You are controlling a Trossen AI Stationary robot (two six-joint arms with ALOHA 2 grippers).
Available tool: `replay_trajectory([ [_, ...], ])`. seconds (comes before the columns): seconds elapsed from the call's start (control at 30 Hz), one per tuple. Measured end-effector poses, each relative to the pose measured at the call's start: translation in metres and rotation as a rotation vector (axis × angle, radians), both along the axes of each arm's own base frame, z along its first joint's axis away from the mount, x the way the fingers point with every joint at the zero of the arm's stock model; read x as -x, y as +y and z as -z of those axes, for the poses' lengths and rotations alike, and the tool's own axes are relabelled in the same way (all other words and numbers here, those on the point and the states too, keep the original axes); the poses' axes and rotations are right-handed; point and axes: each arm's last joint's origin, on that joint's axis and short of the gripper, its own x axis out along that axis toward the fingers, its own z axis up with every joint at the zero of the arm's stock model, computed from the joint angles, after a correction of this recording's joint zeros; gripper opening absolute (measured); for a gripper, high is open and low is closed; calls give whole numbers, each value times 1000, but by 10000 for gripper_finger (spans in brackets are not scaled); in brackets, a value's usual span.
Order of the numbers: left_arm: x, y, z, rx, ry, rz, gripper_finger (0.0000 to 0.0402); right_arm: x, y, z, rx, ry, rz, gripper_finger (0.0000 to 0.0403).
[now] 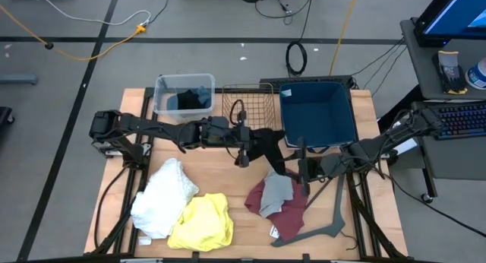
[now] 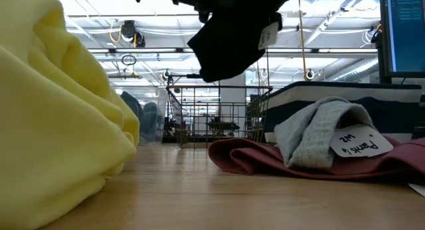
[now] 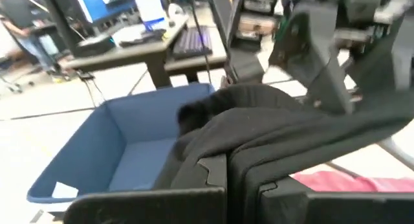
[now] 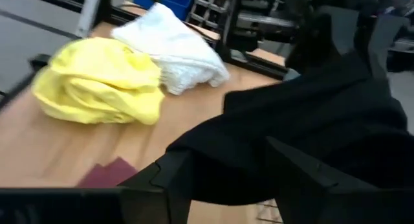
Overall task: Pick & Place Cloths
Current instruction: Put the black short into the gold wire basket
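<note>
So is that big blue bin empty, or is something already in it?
Seemingly empty: the blue bin shows only bare floor from above, apart from a small white tag in the left wrist view. The black cloth hangs beside it, outside.

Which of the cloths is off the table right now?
The black cloth. It hangs in the air, clamped in the left gripper beside the blue bin. The white, yellow, grey and maroon cloths all lie on the tabletop.

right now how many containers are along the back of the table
3: a clear plastic bin at the left with dark cloths inside, a wire basket in the middle, a blue bin at the right.
</note>
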Motion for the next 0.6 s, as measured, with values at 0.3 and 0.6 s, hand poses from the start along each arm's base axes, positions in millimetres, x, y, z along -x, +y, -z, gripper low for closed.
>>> replay_trajectory([
  [0.3,10,4,-13,-30,-4,-109,0,1,-4,0,184,-9,104,193],
  [0.6,14,7,-17,-119,6,-237,0,1,-6,0,238,-6,134,193],
])
